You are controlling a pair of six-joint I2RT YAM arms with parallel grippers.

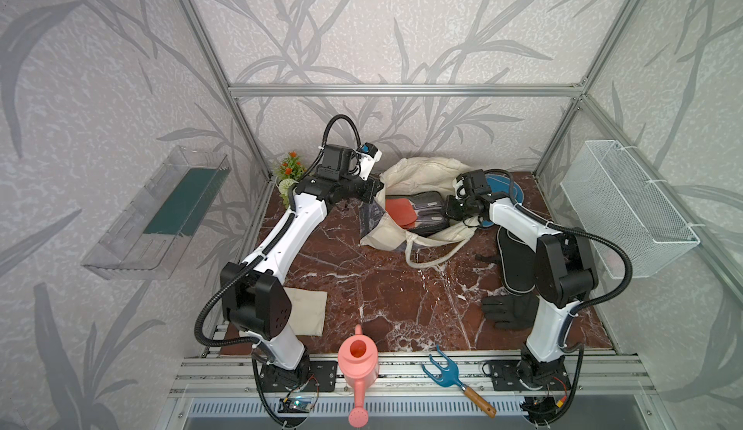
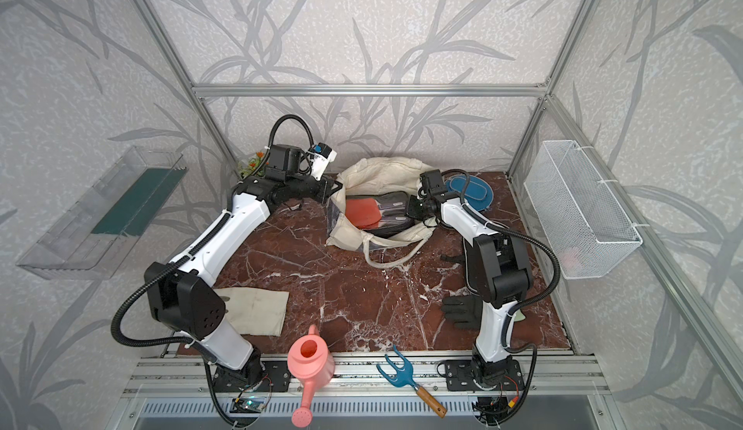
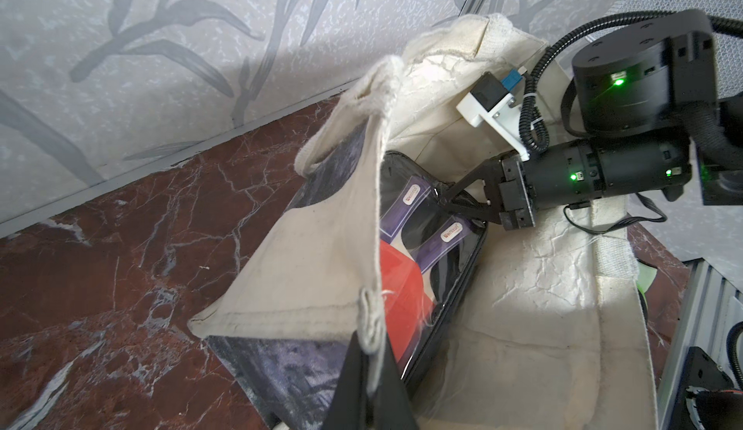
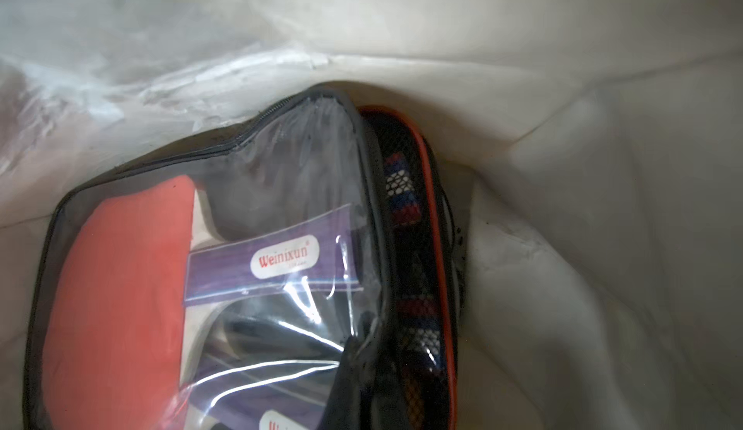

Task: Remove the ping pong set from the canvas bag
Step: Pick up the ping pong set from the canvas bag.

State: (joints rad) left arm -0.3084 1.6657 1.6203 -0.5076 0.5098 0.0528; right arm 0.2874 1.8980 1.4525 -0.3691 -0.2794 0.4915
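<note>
The canvas bag (image 1: 422,174) (image 2: 382,170) stands at the back of the table, mouth held wide. Inside it is the ping pong set (image 1: 418,213) (image 2: 378,211) (image 3: 418,255) (image 4: 201,287), a flat black zip case with a clear front showing a red paddle and purple handles. My left gripper (image 1: 376,194) (image 3: 370,367) is shut on the bag's cream rim (image 3: 378,295), holding it up. My right gripper (image 3: 446,200) (image 4: 362,351) reaches into the bag and is shut on the case's zipped edge. A blue padded case (image 1: 500,184) and a black one (image 1: 516,263) lie outside the bag.
A black glove (image 1: 506,311) lies by the right arm's base and a flat cream glove (image 1: 307,311) near the left arm. A pink watering can (image 1: 358,363) and a blue hand rake (image 1: 442,371) sit on the front rail. A wire basket (image 1: 627,207) hangs on the right wall.
</note>
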